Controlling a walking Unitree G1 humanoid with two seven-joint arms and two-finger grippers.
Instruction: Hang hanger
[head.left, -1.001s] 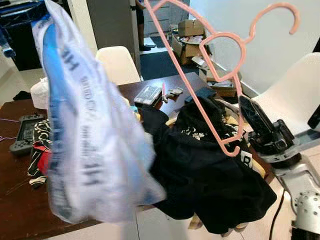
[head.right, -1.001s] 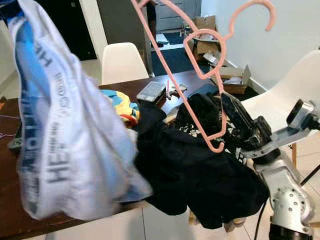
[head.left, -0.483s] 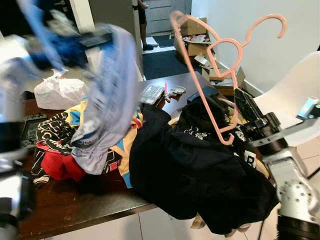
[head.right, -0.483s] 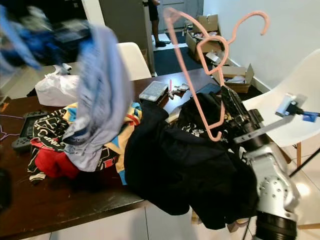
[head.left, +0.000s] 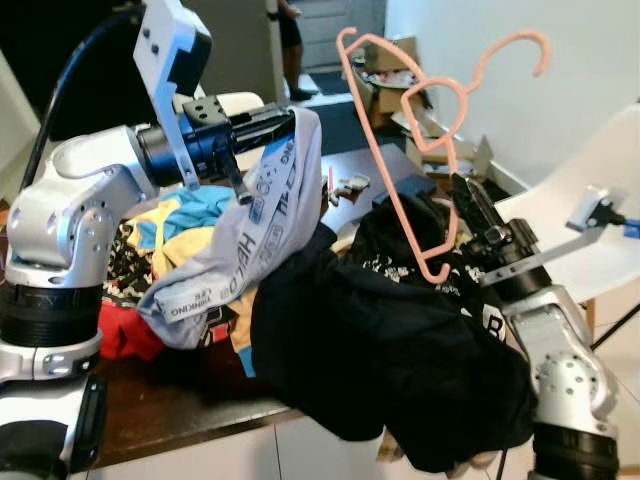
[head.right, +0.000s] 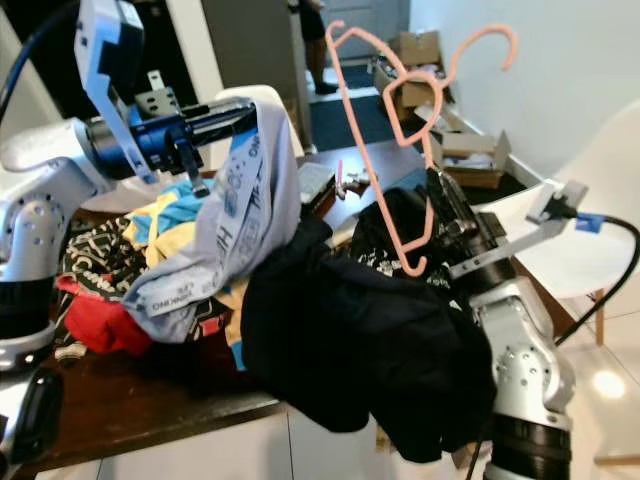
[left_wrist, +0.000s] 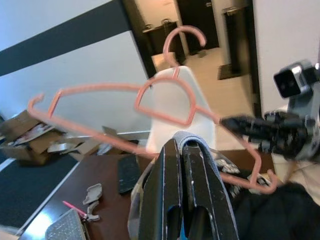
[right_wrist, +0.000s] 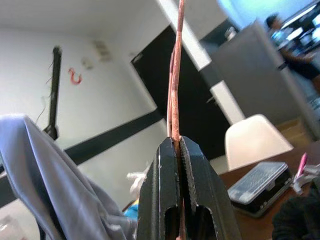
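A pink plastic hanger (head.left: 400, 160) stands tilted in the air above the table, its hook (head.left: 515, 50) up at the right. My right gripper (head.left: 462, 196) is shut on the hanger's shoulder arm; in the right wrist view the hanger (right_wrist: 175, 65) rises edge-on from between the closed fingers (right_wrist: 192, 175). My left gripper (head.left: 282, 118) is shut on a light grey garment with printed lettering (head.left: 255, 235), which hangs from it down to the pile. In the left wrist view the cloth (left_wrist: 192, 142) loops over the closed fingers (left_wrist: 170, 195), with the hanger (left_wrist: 150, 107) beyond.
A brown table (head.left: 170, 400) holds a pile of clothes: a black garment (head.left: 380, 350) draped over the front edge, colourful ones (head.left: 185, 215) and a red one (head.left: 120, 330). White chairs (head.left: 590, 180) stand at the right and behind. Cardboard boxes (head.left: 395, 75) and a person (head.left: 288, 40) are far back.
My left arm has swung down and in, bringing the grey garment from high up to beside the hanger. The right gripper and hanger have shifted slightly left.
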